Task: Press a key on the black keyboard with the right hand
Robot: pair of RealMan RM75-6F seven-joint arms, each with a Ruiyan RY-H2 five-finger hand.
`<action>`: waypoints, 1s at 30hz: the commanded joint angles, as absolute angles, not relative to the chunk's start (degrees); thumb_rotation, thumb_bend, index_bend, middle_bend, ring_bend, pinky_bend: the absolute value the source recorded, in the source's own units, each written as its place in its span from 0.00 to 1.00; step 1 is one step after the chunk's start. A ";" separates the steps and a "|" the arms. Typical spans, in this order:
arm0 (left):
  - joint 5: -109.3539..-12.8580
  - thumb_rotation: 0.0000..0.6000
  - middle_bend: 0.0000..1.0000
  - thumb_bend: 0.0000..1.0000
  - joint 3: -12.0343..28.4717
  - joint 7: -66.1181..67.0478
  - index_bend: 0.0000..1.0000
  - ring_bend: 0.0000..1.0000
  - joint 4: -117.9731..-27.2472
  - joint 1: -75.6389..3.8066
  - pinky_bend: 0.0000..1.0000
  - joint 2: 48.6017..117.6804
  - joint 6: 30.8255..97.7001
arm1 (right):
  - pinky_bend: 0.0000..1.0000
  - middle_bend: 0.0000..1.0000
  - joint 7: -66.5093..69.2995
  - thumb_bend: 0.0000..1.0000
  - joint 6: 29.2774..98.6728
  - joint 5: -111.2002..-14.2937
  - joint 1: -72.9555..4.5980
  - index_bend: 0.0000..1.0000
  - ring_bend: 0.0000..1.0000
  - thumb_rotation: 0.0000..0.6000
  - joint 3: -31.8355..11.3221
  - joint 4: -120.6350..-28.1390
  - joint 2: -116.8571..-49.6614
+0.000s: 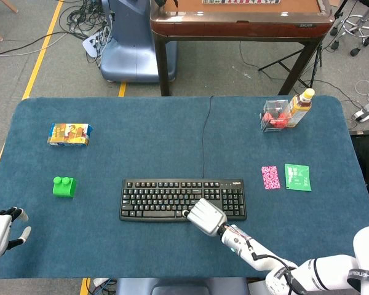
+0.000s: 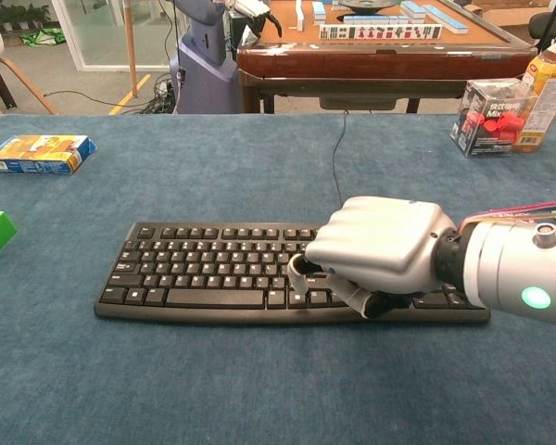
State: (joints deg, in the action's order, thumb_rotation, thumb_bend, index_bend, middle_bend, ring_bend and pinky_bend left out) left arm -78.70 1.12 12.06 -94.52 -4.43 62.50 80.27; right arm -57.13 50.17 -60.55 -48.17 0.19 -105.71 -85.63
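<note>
right hand [image 2: 375, 252]: palm down over right half of black keyboard [image 2: 213, 272], one fingertip [image 2: 297, 278] just above a bottom-row key | yellow box [image 2: 37, 153]: far left | clear box of red pieces [image 2: 486, 116], bottle [image 2: 547, 83]: far right
</note>
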 commanded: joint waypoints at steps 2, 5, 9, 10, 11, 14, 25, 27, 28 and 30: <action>-78.74 1.00 0.45 0.30 1.15 11.95 0.50 0.46 -94.58 -4.45 0.66 62.43 80.28 | 1.00 1.00 -57.79 1.00 50.76 -59.66 -48.95 0.31 1.00 1.00 0.60 -105.46 -86.33; -78.86 1.00 0.45 0.30 1.13 11.87 0.50 0.46 -94.67 -4.42 0.66 62.37 80.39 | 1.00 1.00 -57.87 1.00 51.07 -58.70 -49.50 0.31 1.00 1.00 0.81 -105.29 -86.79; -78.71 1.00 0.45 0.30 1.13 11.69 0.50 0.46 -94.63 -4.45 0.66 62.31 80.22 | 1.00 1.00 -58.04 1.00 51.41 -57.74 -50.20 0.31 1.00 1.00 1.22 -104.98 -87.22; -78.66 1.00 0.45 0.30 1.15 11.68 0.50 0.46 -94.62 -4.47 0.66 62.31 80.16 | 1.00 1.00 -58.05 1.00 51.53 -57.50 -50.38 0.31 1.00 1.00 1.36 -104.89 -87.27; -78.66 1.00 0.45 0.30 1.15 11.70 0.50 0.46 -94.59 -4.49 0.66 62.31 80.14 | 1.00 1.00 -58.05 1.00 51.60 -57.31 -50.51 0.31 1.00 1.00 1.46 -104.79 -87.30; -78.71 1.00 0.45 0.30 1.12 11.77 0.50 0.46 -94.58 -4.50 0.66 62.37 80.15 | 1.00 1.00 -58.04 1.00 51.90 -56.64 -50.93 0.31 1.00 1.00 1.74 -104.41 -87.44; -78.84 1.00 0.45 0.30 1.05 11.57 0.50 0.46 -94.68 -4.49 0.66 62.24 80.16 | 1.00 1.00 -57.31 1.00 52.03 -54.89 -52.43 0.31 1.00 1.00 2.75 -102.99 -88.58; -78.90 1.00 0.45 0.30 1.04 11.56 0.50 0.46 -94.74 -4.48 0.66 62.21 80.19 | 1.00 1.00 -56.90 1.00 52.38 -55.28 -52.48 0.31 1.00 1.00 2.79 -103.22 -88.49; -78.94 1.00 0.45 0.30 1.03 11.58 0.50 0.46 -94.73 -4.48 0.66 62.21 80.21 | 1.00 1.00 -56.45 1.00 52.78 -55.88 -52.41 0.31 1.00 1.00 2.76 -103.60 -88.24; -79.04 1.00 0.45 0.30 0.98 11.57 0.50 0.46 -94.82 -4.43 0.66 62.16 80.31 | 1.00 1.00 -55.27 1.00 53.63 -57.73 -52.07 0.31 1.00 1.00 2.70 -104.33 -87.58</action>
State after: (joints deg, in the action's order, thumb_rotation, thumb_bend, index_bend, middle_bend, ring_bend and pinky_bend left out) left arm -79.03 0.99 11.57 -94.82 -4.44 62.16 80.31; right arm -56.15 52.95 -56.47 -52.32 2.74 -103.74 -88.10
